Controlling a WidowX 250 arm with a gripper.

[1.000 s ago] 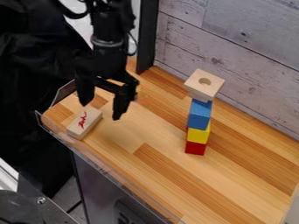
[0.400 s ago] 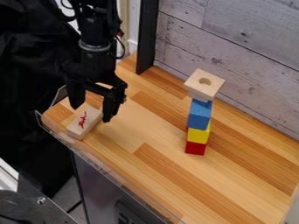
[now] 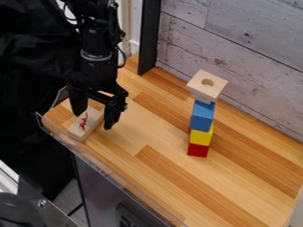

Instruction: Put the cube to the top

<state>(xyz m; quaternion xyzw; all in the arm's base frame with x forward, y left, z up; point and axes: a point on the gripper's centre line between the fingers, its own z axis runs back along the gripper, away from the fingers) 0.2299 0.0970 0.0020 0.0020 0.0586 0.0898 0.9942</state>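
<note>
Camera view: gripper (image 3: pixel 92 120) at the left of the wooden counter (image 3: pixel 160 177), fingers spread wide and gripping nothing, tips to either side of the far end of the pale block with red marking (image 3: pixel 84 126), which lies flat near the counter's left edge. Stack stands well apart to the right: red block (image 3: pixel 197 150) lowest, then yellow block (image 3: pixel 201 137), blue block (image 3: pixel 202 117), and holed wooden piece (image 3: pixel 207 85) uppermost.
</note>
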